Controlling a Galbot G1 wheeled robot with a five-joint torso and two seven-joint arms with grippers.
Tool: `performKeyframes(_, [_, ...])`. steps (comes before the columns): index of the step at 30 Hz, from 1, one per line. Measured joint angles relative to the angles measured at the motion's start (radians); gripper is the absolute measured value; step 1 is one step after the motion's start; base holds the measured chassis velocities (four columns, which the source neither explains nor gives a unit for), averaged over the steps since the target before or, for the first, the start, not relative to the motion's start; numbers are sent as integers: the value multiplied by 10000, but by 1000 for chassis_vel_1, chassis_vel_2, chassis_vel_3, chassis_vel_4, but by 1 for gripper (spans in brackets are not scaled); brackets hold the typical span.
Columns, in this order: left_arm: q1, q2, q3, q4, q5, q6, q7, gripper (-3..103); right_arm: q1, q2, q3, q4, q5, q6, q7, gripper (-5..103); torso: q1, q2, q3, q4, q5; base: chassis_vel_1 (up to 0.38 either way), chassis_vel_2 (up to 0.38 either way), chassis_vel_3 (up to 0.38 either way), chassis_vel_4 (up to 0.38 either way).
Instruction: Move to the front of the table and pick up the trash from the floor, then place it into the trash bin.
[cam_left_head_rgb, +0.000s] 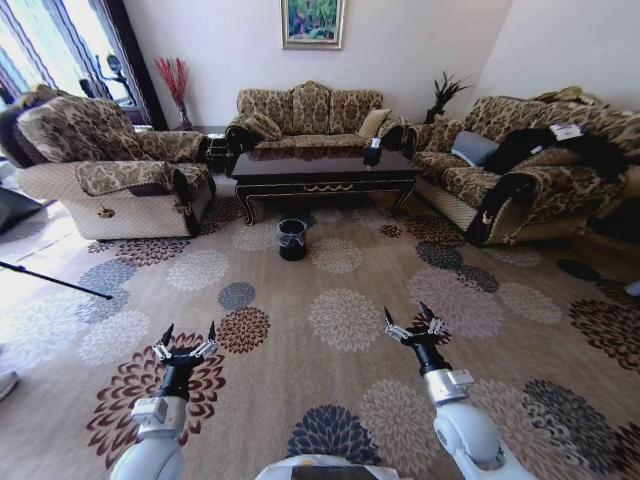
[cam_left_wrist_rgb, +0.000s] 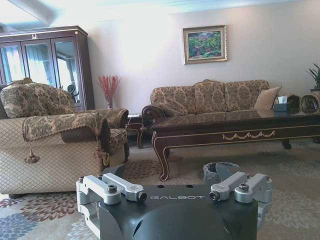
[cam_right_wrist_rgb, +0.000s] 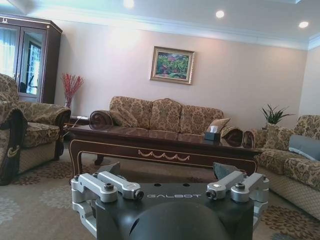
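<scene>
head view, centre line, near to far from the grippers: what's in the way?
Beige flower-medallion carpet → small round black trash bin with clear liner → long glossy dark wood coffee table → patterned brown three-seat sofa → framed green painting on the wall.

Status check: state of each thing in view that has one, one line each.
left gripper: open, empty, held above the carpet
right gripper: open, empty, held above the carpet
trash bin: upright, liner over rim, before the table
tissue box: upright on the table
</scene>
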Motion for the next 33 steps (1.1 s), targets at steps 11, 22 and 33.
performKeyframes(11, [0, 0, 0, 0, 0, 0, 0, 100, 0, 0, 0, 0, 0, 0, 0, 100, 179, 446, 265, 0, 0, 0, 0, 0, 0])
performKeyframes(22, [0, 0, 0, 0, 0, 0, 0, 100, 0, 1, 0, 0, 0, 0, 0, 100, 374, 912, 537, 0, 0, 0, 0, 0, 0])
performKeyframes(33, [0, 0, 0, 0, 0, 0, 0, 100, 0, 0, 0, 0, 0, 0, 0, 100, 602, 1437, 833, 0, 0, 0, 0, 0, 0])
